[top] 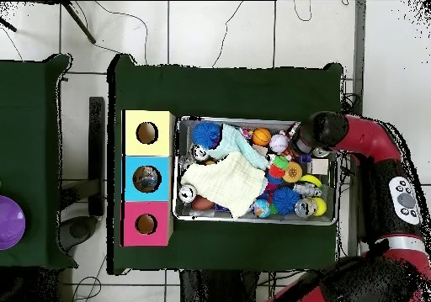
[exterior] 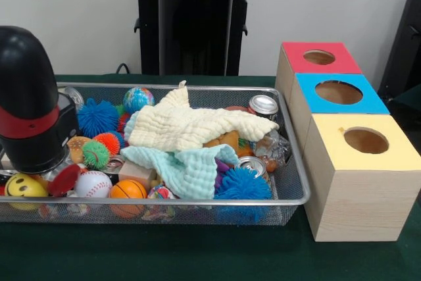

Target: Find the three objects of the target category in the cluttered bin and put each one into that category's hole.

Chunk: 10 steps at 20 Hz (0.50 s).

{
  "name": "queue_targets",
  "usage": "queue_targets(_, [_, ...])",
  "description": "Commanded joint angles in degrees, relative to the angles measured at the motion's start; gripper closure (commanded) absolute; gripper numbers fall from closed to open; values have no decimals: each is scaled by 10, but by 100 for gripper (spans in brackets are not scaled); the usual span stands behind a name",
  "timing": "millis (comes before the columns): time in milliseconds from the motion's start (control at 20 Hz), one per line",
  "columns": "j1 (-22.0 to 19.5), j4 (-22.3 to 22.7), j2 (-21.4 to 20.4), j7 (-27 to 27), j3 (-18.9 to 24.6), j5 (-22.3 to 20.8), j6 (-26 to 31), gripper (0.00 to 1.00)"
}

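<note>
We saw the green table (exterior: 197, 255), then the bin (exterior: 289, 199), a wide wire-mesh tray whose long axis ran toward three boxes: red-topped (exterior: 320, 58), blue-topped (exterior: 341, 92) and yellow-topped (exterior: 364, 141). Each had a hole. The arm (top: 370, 139) reached over the bin's end farthest from the boxes. Its gripper (exterior: 29, 103) hung there; we could not tell its state. A cream cloth (exterior: 191, 126) and a mint cloth (exterior: 187, 169) covered the middle, between gripper and boxes. Only the overhead view showed something inside the blue box's hole.
</note>
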Motion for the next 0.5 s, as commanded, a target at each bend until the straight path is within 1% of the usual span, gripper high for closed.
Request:
queue_targets(50, [42,-22,154,141,-65,-79,-275,100])
queue_targets(150, [50,-23,152,139,-72,-74,-272,100])
queue_targets(200, [53,-26,152,130,-74,-70,-267,100])
queue_targets(300, [58,-38,151,96,-75,-73,-250,100])
queue_targets(500, [59,-78,158,-4,-65,-87,-223,100])
